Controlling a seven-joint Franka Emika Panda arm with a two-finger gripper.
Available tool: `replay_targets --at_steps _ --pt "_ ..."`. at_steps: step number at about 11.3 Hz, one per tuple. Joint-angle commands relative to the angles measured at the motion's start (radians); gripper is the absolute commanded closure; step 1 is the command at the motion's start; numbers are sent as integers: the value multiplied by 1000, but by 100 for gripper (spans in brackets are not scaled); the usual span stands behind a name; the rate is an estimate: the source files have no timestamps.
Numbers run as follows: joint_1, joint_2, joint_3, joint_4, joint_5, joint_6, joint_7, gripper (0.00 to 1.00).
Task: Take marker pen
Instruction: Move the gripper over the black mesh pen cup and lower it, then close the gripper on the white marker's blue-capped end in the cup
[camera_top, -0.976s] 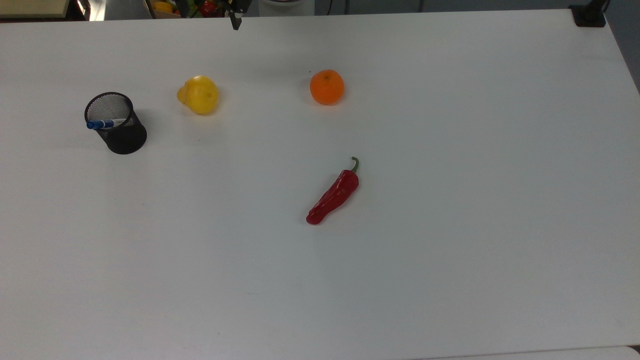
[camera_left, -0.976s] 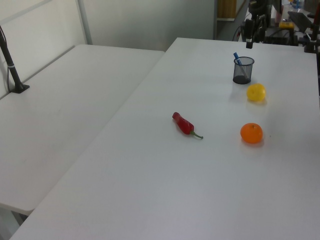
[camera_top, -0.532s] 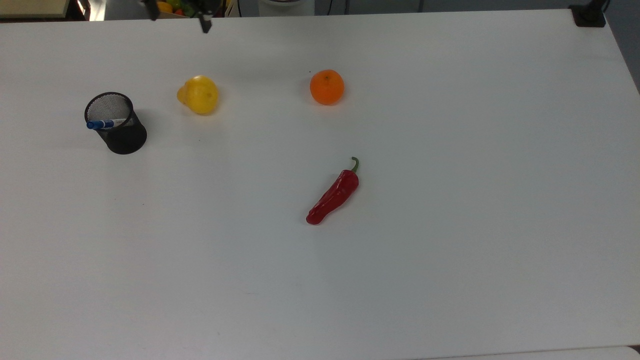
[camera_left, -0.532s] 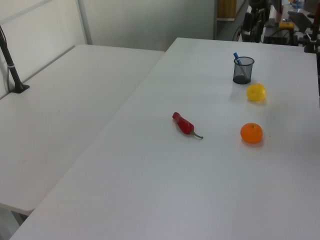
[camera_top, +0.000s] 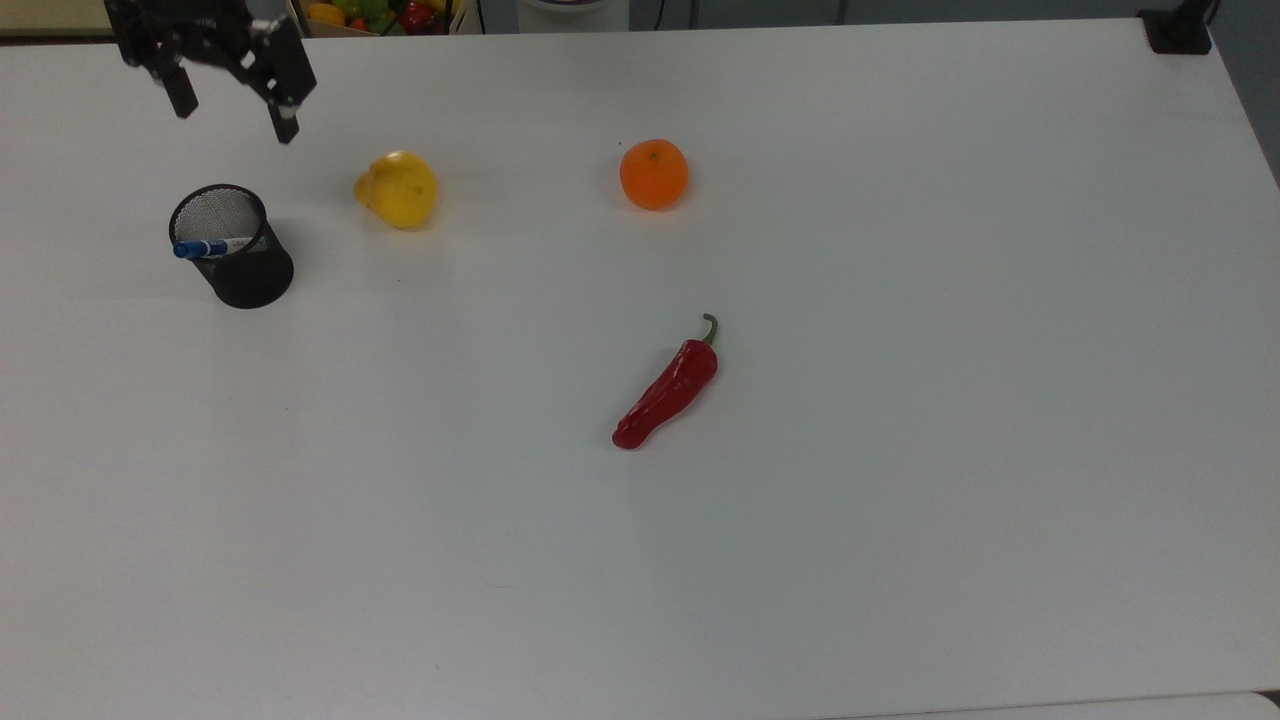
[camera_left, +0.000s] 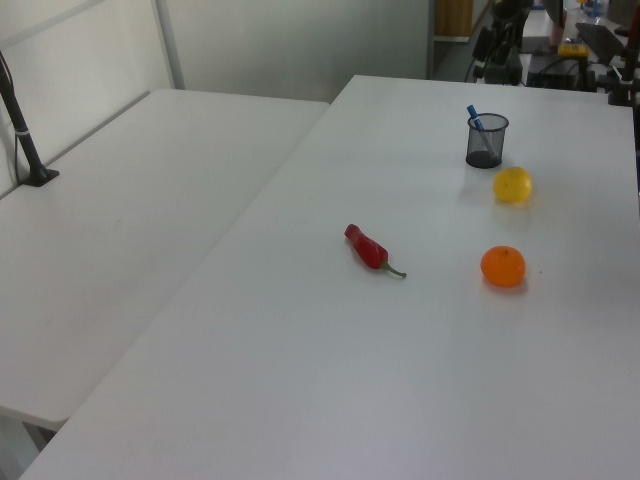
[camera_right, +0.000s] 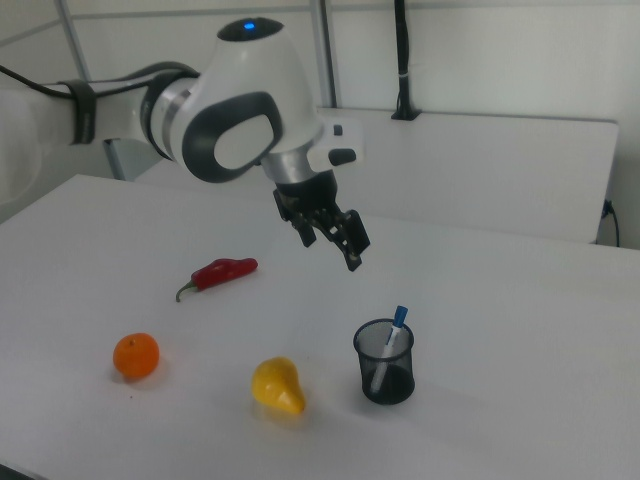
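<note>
The marker pen (camera_top: 205, 247) has a white barrel and a blue cap. It leans inside a black mesh cup (camera_top: 250, 275) at the top view's left, cap sticking out over the rim. In the right view the marker pen (camera_right: 397, 325) stands tilted in the cup (camera_right: 385, 368). My gripper (camera_top: 233, 112) hangs open with nothing between its fingers, just beyond the cup toward the table's far edge. From the right view, the gripper (camera_right: 330, 250) is in the air above and to the left of the cup, apart from it.
A yellow pear (camera_top: 398, 189) lies just to the top view's right of the cup, and an orange (camera_top: 654, 174) further right. A red chili pepper (camera_top: 668, 389) lies mid-table. A black post base (camera_top: 1178, 30) sits at the far right corner.
The gripper has travelled along the far edge toward the top view's left and come in over the table near the cup. The objects have not moved.
</note>
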Motion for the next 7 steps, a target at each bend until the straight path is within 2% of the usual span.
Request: replay_targets --at_steps 1,2,4,7 --pt "-2 108 -19 16 14 93 -30 0" --pt "-18 134 -25 17 18 143 -28 2" --pt "-41 177 -31 37 29 189 -22 16" --pt "-73 234 -31 85 34 191 -20 33"
